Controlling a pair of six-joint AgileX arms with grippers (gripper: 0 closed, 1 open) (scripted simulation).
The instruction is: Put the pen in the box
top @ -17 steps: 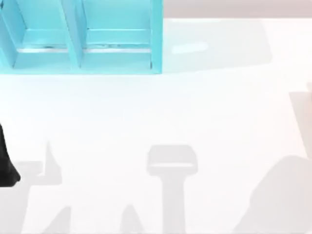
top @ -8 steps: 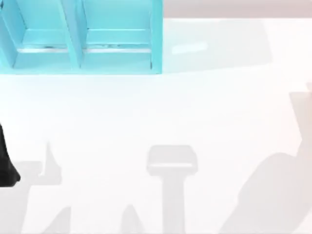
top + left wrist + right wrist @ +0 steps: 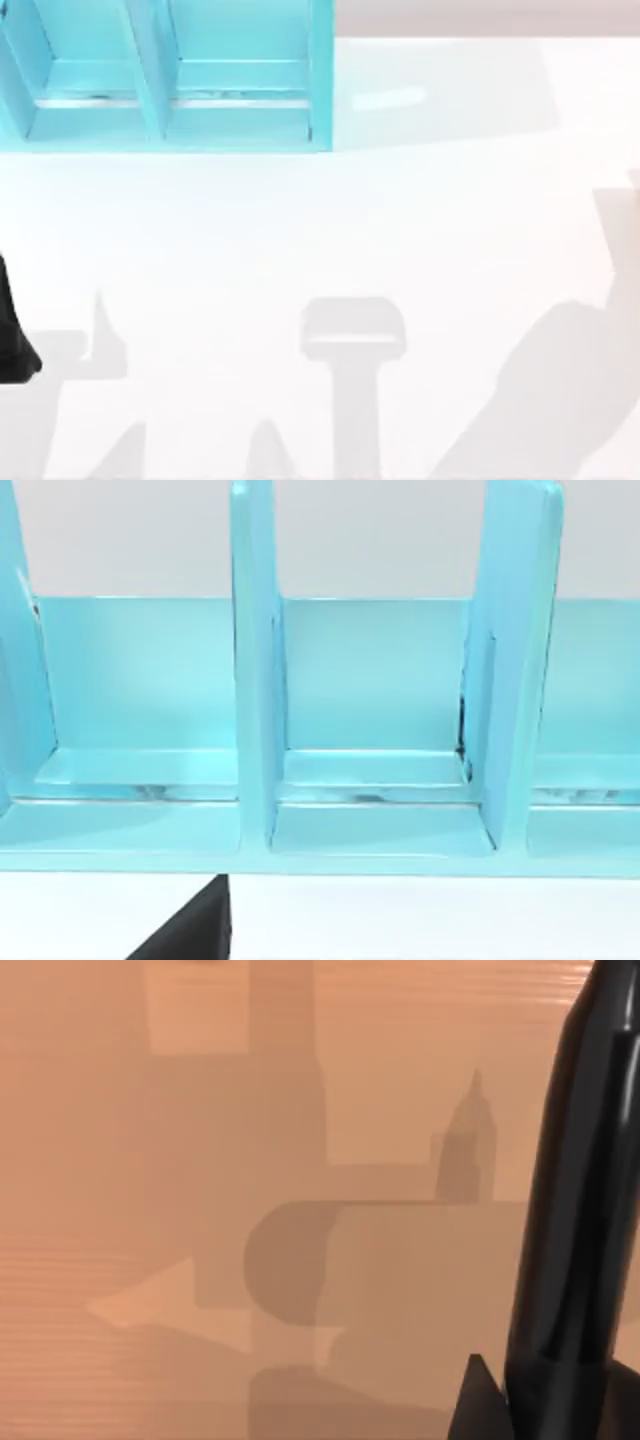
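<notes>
Here, the pen point(image 3: 575, 1210) hangs upright (glossy black) — above brown wood.

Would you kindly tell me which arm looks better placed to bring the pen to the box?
Right, probably: a glossy black shaft, seemingly the pen, sits close before its wrist camera, so it likely carries it already. The left arm sits at the table's left edge, facing the teal box.

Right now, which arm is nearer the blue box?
Left. The left arm stands at the table's left edge, near the blue box, its wrist camera facing the compartments. The right arm's shadow lies far off, lower right.
</notes>
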